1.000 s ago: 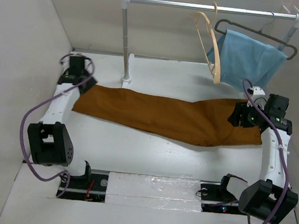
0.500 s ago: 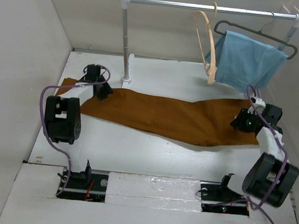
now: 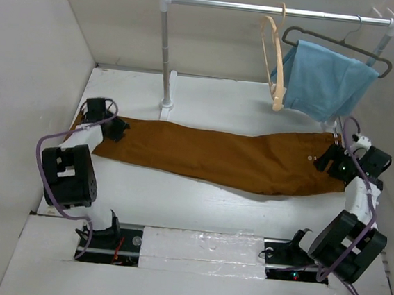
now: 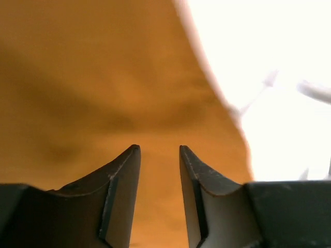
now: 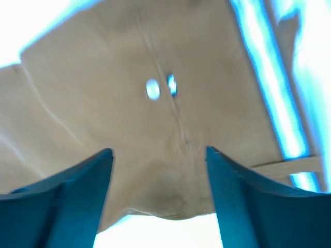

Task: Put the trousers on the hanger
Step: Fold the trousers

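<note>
The rust-brown trousers lie flat across the table, leg ends at the left and waistband at the right. My left gripper is low over the leg end. In the left wrist view its jaws stand a little apart with only cloth behind them. My right gripper is over the waist end. In the right wrist view its jaws are wide open above the washed-out cloth near two buttons. The beige hanger hangs on the rail, apart from both grippers.
A metal rail on a white post spans the back. A dark grey hanger with light blue cloth hangs beside the beige one. White walls close in the left and right sides.
My left gripper has come down over the leg end. My right gripper has shifted right at the waist. The trousers now lie straighter and more stretched out.
</note>
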Robot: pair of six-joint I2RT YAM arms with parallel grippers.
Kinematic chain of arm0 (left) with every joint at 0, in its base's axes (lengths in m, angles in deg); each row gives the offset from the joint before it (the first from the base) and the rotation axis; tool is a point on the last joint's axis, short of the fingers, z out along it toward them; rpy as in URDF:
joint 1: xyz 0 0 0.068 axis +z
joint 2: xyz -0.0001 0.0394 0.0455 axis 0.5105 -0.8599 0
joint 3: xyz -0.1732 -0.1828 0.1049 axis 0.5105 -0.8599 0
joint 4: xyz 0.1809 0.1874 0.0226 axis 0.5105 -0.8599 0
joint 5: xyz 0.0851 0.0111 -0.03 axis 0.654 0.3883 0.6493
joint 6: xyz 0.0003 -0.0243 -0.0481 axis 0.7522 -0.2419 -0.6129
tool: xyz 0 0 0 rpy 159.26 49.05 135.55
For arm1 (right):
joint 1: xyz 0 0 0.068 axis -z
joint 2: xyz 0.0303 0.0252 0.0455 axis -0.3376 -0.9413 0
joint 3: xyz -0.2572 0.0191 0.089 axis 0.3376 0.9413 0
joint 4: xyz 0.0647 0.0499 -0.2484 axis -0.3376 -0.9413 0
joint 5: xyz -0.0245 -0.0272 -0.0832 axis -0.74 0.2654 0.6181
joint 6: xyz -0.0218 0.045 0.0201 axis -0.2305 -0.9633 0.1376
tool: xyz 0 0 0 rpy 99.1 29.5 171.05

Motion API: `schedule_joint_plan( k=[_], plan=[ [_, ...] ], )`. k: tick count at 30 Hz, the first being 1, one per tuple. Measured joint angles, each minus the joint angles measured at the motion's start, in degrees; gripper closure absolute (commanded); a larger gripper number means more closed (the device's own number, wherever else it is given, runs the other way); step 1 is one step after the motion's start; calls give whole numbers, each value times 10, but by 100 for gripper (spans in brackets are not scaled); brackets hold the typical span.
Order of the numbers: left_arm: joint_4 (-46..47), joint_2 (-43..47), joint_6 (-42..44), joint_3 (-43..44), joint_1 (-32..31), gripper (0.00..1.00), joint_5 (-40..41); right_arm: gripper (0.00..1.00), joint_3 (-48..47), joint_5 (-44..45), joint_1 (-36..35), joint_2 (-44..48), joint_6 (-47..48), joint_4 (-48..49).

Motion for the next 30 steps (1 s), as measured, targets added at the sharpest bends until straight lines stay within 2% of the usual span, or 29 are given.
schedule_joint_plan(
  k=[2, 4, 6, 7, 8, 9, 12, 14, 17, 18, 20, 21, 26, 28, 29, 30],
  plan=[
    [-19, 0, 18, 61, -47, 72, -2, 14, -43, 11, 1, 21, 2, -24],
    [-31, -1, 43, 129, -108, 77, 4, 14, -67, 28, 10, 43, 0, -32],
    [-38, -3, 73, 196, -187, 82, 22, 12, -59, 40, 32, 67, -8, -35],
    [-38, -3, 87, 221, -234, 89, 33, 11, -48, 43, 46, 74, -15, -35],
    [-38, -3, 101, 237, -279, 98, 40, 10, -30, 43, 60, 78, -23, -31],
    [-37, -3, 111, 246, -322, 100, 43, 8, -10, 42, 74, 79, -35, -28],
    [-43, -7, 134, 237, -423, 100, 33, 6, 36, 33, 107, 55, -59, -33],
    [-40, -7, 138, 205, -450, 100, 21, 5, 41, 16, 137, 27, -65, -37],
    [-46, -9, 140, 154, -454, 100, 13, 4, 41, 11, 186, 1, -73, -30],
    [-51, -10, 143, 143, -451, 97, 13, 4, 42, 12, 195, -4, -77, -28],
    [-58, -13, 148, 137, -446, 82, 13, 4, 47, 13, 200, -14, -87, -8],
    [-56, -15, 148, 137, -445, 78, 13, 4, 55, 7, 200, -23, -98, 15],
    [-42, -20, 149, 137, -445, 78, 8, 5, 89, -38, 180, -111, -165, 158],
    [-38, -27, 149, 136, -445, 83, 7, 11, 85, -47, 157, -139, -190, 216],
    [-34, -32, 149, 134, -445, 84, 7, 35, 85, -46, 146, -148, -201, 242],
    [-32, -36, 149, 130, -445, 88, 7, 48, 88, -41, 133, -155, -211, 265]
  ],
)
